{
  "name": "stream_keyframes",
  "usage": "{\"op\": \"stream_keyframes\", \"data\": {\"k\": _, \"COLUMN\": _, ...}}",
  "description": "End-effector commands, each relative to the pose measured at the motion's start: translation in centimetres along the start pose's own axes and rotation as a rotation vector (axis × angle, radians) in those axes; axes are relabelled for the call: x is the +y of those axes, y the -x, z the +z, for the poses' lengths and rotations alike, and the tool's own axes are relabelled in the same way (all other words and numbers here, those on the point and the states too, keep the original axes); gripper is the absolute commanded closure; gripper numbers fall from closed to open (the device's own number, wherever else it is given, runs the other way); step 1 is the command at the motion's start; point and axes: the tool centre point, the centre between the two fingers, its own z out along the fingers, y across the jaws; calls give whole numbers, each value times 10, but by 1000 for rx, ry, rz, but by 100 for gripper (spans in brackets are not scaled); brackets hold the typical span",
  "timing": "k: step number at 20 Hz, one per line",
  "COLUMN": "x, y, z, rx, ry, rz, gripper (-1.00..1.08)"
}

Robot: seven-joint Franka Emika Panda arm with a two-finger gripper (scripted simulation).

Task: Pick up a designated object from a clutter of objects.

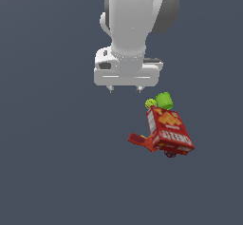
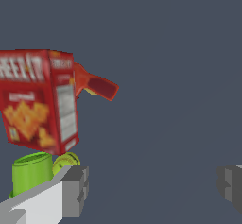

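The designated object, a small yellow-green lump (image 1: pixel 150 103) (image 2: pixel 65 161), lies at the far end of the clutter, touching a bright green cylinder (image 1: pixel 164 100) (image 2: pixel 32 173). A red printed cracker box (image 1: pixel 170 130) (image 2: pixel 35 100) leans against both. An orange-red flat piece (image 1: pixel 140 140) (image 2: pixel 97 85) sticks out from the box on the exterior view's left. My gripper (image 1: pixel 125 90) (image 2: pixel 153 187) hangs open and holds nothing, up and toward the exterior view's left of the lump. In the wrist view one finger (image 2: pixel 75 190) sits close beside the lump.
A small dark thing (image 1: pixel 170 154) peeks out under the box's near edge. The heap rests on a plain dark grey floor (image 1: pixel 57 172).
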Motion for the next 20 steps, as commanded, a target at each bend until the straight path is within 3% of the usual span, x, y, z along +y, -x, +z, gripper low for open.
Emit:
{"op": "stream_keyframes", "data": {"k": 1, "x": -5, "y": 1, "z": 6, "rx": 1, "ry": 1, "rz": 17, "gripper": -92}}
{"op": "stream_keyframes", "data": {"k": 20, "x": -80, "y": 31, "z": 96, "rx": 27, "ry": 7, "rz": 275, "gripper": -92}}
